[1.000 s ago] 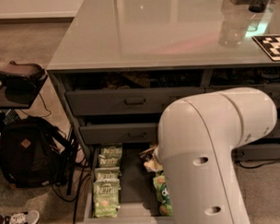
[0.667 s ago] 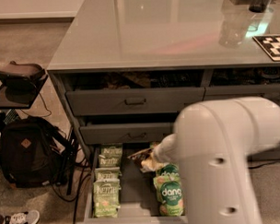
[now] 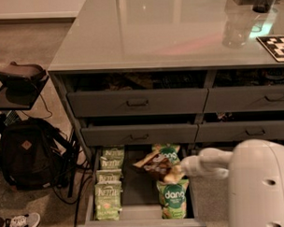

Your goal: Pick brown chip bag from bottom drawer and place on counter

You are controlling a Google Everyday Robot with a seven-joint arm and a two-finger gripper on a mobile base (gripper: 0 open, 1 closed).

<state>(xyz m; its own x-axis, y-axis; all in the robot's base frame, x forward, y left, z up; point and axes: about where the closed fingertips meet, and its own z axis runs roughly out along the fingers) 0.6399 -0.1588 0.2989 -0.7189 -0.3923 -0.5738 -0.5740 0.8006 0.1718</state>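
The bottom drawer (image 3: 136, 213) is pulled open below the counter (image 3: 167, 30). The brown chip bag (image 3: 153, 162) lies tilted in the drawer's right half, over the gap between two bright green "dang" bags (image 3: 173, 198). My gripper (image 3: 180, 170) reaches in from the right on a white arm (image 3: 256, 186), and its tip is at the bag's right end, holding it. The arm hides the gripper's far side.
Several pale green Kettle bags (image 3: 108, 189) fill the drawer's left half. Two tiers of shut drawers (image 3: 137, 102) sit above. A black backpack (image 3: 26, 152), cables and a shoe (image 3: 17, 223) lie on the floor at left. A glass (image 3: 235, 30) and a marker board (image 3: 276, 46) stand on the counter.
My arm's bulky body has swung right and down, uncovering the drawer's right half and both dang bags. The brown bag stays at about the same spot by the gripper tip.
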